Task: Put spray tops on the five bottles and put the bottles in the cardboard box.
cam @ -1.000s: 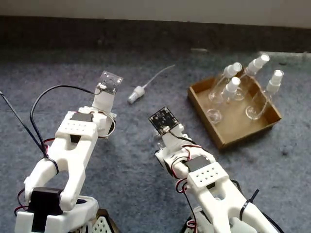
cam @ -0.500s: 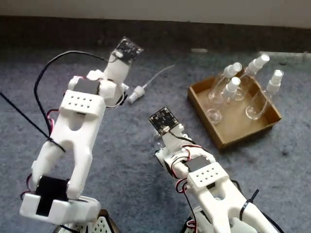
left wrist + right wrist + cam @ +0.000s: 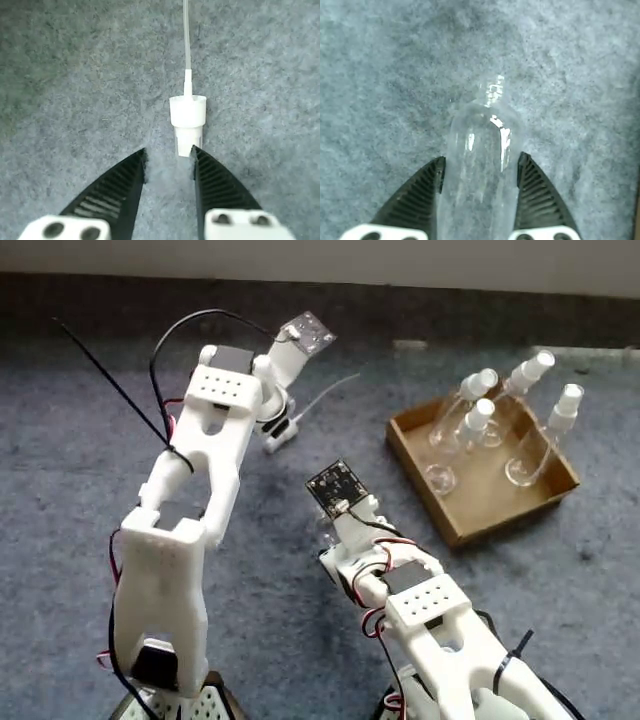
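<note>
Left wrist view shows the spray top (image 3: 188, 120) lying flat on the grey fuzzy desk (image 3: 75, 75). It is white, and its thin tube (image 3: 186, 40) points straight away from the left claw (image 3: 168, 150). That claw is part open and has nothing in it. The near end of the spray top lies just beside the tip of one finger (image 3: 202, 172). The other finger is off to the side, apart from it.

In the right wrist view, the bare bottle (image 3: 485, 125) is see-through and has no top on its neck. It sits between the two fingers of the right claw (image 3: 481, 159). Both fingers press on its sides, so this claw is grasping the bare bottle. The neck points away from the claw.

In the high view, the cardboard box (image 3: 418, 462) sits on the desk on the right arm's side, well apart from the spray top. Four bottles (image 3: 470, 430) are in it. Each one has a white top on, and they lean at a slant.

The left arm (image 3: 215, 450) is stretched far out over the desk, with its end by the spray top. The right arm (image 3: 420, 600) is tucked in closer, between the left arm and the cardboard box.
</note>
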`<action>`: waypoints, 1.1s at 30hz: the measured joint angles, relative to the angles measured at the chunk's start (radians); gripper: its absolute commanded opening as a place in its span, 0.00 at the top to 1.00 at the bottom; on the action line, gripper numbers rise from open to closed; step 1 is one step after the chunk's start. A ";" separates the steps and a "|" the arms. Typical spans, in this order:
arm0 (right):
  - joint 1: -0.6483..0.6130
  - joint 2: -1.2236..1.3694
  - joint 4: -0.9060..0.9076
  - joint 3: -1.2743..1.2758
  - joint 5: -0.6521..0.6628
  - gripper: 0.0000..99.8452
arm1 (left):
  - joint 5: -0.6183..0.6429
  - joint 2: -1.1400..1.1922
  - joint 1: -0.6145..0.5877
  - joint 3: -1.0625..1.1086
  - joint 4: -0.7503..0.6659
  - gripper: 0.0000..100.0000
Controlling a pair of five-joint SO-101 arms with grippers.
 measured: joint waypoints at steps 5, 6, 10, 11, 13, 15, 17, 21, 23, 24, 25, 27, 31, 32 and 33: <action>0.000 0.000 0.000 0.000 0.000 0.98 | 0.000 0.199 0.000 -0.264 0.118 0.88; 0.000 0.000 0.000 0.000 0.000 0.98 | -0.009 0.235 0.000 -0.318 0.140 0.88; 0.000 0.000 0.000 0.000 0.000 0.98 | -0.052 0.356 -0.002 -0.509 0.210 0.88; 0.000 0.000 0.000 0.000 0.000 0.98 | -0.055 0.382 -0.002 -0.554 0.221 0.88; 0.000 0.000 0.000 0.000 0.000 0.98 | -0.060 0.433 -0.003 -0.628 0.239 0.88; 0.000 0.000 0.000 0.000 0.000 0.98 | -0.063 0.477 -0.003 -0.689 0.253 0.88; 0.000 0.000 0.000 0.000 0.000 0.98 | -0.063 0.522 -0.005 -0.736 0.275 0.88; 0.000 0.000 0.000 0.000 0.000 0.98 | -0.063 0.555 0.003 -0.829 0.336 0.88; 0.000 0.000 0.000 0.000 0.000 0.98 | -0.063 0.555 0.005 -0.898 0.368 0.88; 0.000 0.000 0.000 0.000 0.000 0.98 | -0.063 0.555 0.003 -0.930 0.385 0.88; 0.000 0.000 0.000 0.000 0.000 0.98 | -0.063 0.555 0.000 -0.959 0.397 0.88; 0.000 0.000 0.000 0.000 0.000 0.98 | -0.063 0.555 0.000 -0.994 0.408 0.87; 0.000 0.000 0.000 0.000 0.000 0.98 | -0.063 0.555 0.008 -1.000 0.419 0.81; 0.000 0.000 0.000 0.000 0.000 0.98 | -0.063 0.555 0.009 -1.000 0.419 0.81; 0.000 0.000 0.000 0.000 0.000 0.98 | -0.063 0.555 0.012 -0.997 0.419 0.81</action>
